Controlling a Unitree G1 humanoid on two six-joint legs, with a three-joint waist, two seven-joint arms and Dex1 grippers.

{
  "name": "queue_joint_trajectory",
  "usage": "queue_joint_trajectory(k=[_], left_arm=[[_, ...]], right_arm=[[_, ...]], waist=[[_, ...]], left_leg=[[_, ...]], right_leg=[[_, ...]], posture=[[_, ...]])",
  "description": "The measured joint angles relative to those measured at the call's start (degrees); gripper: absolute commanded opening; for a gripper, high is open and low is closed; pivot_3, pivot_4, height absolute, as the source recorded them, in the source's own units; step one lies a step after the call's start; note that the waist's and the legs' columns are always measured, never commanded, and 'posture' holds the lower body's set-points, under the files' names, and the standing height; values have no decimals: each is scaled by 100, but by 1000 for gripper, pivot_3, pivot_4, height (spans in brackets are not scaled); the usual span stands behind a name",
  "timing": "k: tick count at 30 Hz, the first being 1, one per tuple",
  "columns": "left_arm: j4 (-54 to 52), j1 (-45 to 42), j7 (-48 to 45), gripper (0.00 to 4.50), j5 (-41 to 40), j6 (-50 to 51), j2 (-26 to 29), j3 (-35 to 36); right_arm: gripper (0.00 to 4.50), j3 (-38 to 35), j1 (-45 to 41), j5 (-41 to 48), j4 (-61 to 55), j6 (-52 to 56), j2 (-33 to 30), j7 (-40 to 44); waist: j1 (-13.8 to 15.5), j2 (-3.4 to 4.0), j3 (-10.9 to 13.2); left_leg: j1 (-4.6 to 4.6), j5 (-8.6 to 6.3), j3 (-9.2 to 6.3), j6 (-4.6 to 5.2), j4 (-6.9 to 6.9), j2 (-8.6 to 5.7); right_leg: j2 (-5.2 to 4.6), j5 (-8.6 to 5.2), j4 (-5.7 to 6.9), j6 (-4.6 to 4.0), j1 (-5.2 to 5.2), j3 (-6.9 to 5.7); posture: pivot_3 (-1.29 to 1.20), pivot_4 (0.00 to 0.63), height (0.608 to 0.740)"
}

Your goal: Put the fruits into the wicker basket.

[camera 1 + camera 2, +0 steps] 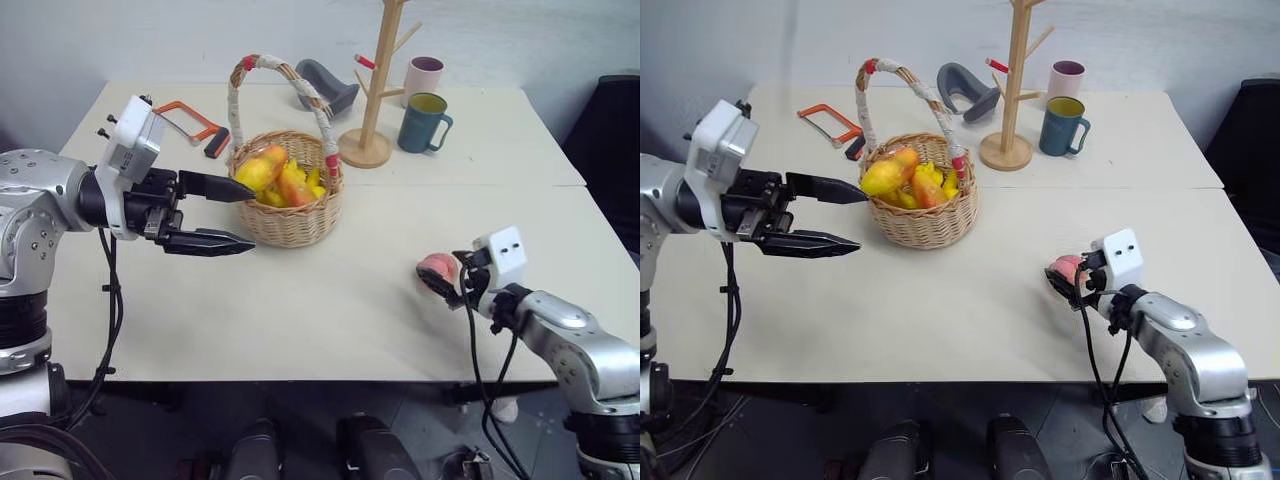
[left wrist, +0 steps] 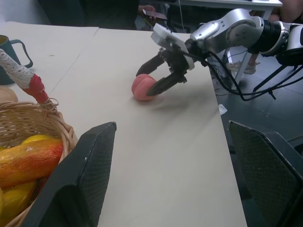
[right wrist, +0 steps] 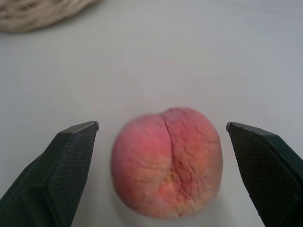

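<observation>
Left gripper (image 1: 232, 214), fingers spread and empty, at nine o'clock of the wicker basket (image 1: 290, 225). Mango (image 1: 258, 171) lies inside the basket. At four o'clock of the basket, right gripper (image 3: 163, 135), fingers spread wide, flanks the peach (image 3: 167, 161) resting on the table (image 1: 330, 300), unpinched.

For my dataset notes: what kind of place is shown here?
Probably a lab or office test room, not a kitchen: a plain pale table staged with a hacksaw, a wooden mug tree and a wicker basket.
</observation>
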Motion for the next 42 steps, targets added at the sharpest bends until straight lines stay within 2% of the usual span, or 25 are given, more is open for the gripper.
queue_joint_trajectory(k=[3,7,9,11,14,19,24,27,30,31,32,35,42], left_arm=[[-8,0,60,3997,-8,0,0,2],[49,32,144,3997,-48,-7,6,103],[211,64,220,3997,-165,54,5,269],[451,109,339,3997,-203,98,42,483],[550,339,440,3997,-228,141,218,713],[748,768,499,3997,-141,47,583,947],[774,1099,589,3997,-62,-76,781,1088],[690,1135,735,3997,-101,-69,799,1210],[489,1241,832,3997,-152,-28,798,1266],[452,1282,864,3997,-180,-5,799,1302],[418,1312,905,3997,-211,26,799,1333],[320,1320,984,3997,-253,64,799,1405],[257,1257,1066,3997,-363,70,777,1360]], right_arm=[[3877,51,-32,-75,118,-44,84,82],[2735,35,-63,132,-67,-221,172,560],[2459,28,22,457,-535,-269,171,989],[2419,204,3,705,-957,-255,161,1309],[2419,574,-582,1053,-1238,-32,310,1514],[2419,1125,-2207,1104,-956,194,1002,1359],[2419,1831,-3706,204,807,-140,2040,1000],[2419,1978,-4674,-541,2391,-714,2693,541],[2419,2004,-5165,-1071,3347,-1303,2926,305],[3141,1983,-5204,-1195,3577,-1441,2950,265],[3368,1968,-5211,-1298,3779,-1538,2971,239],[4427,1974,-5210,-1502,3967,-1645,3036,266],[4469,1870,-4946,-1292,2852,-1201,3080,619]], waist=[[-8,0,0],[-16,2,1],[-18,2,1],[-35,2,1],[-113,1,1],[-156,-2,3],[-153,-5,2],[-179,-8,1],[-163,-11,-1],[-162,-13,-2],[-166,-13,-2],[-208,-13,-1],[-314,-13,-1]], left_leg=[[0,0,1,0,0,1],[1,-1,0,-2,-2,2],[1,-2,-2,-4,-2,4],[1,-3,-3,-4,-1,7],[2,-3,-4,-5,1,6],[3,-9,-5,-15,1,9],[-15,-11,-2,-19,2,8],[-64,-10,5,-24,29,6],[-90,8,-4,-56,30,6],[-90,7,-4,-54,31,4],[-91,6,-1,-53,29,2],[-94,6,0,-53,28,3],[-91,12,-8,-64,18,11]], right_leg=[[1,0,0,0,0,0],[2,-1,1,1,0,-1],[3,-1,1,2,0,-3],[4,-1,2,2,1,-4],[-1,-1,8,2,2,-7],[-4,-14,26,-22,-11,-11],[-8,-21,54,-34,-48,-11],[-10,-23,96,-38,-111,-7],[-13,-23,96,-39,-130,-13],[-16,-23,95,-39,-130,-13],[-18,-23,94,-39,-130,-11],[-17,-23,94,-39,-132,-11],[-7,-26,102,-44,-134,-16]], posture=[[0,150,740],[0,150,740],[0,150,740],[0,150,740],[0,150,740],[0,150,740],[0,150,740],[0,150,740],[0,150,740],[0,150,740],[0,150,740],[0,150,740],[0,150,740]])
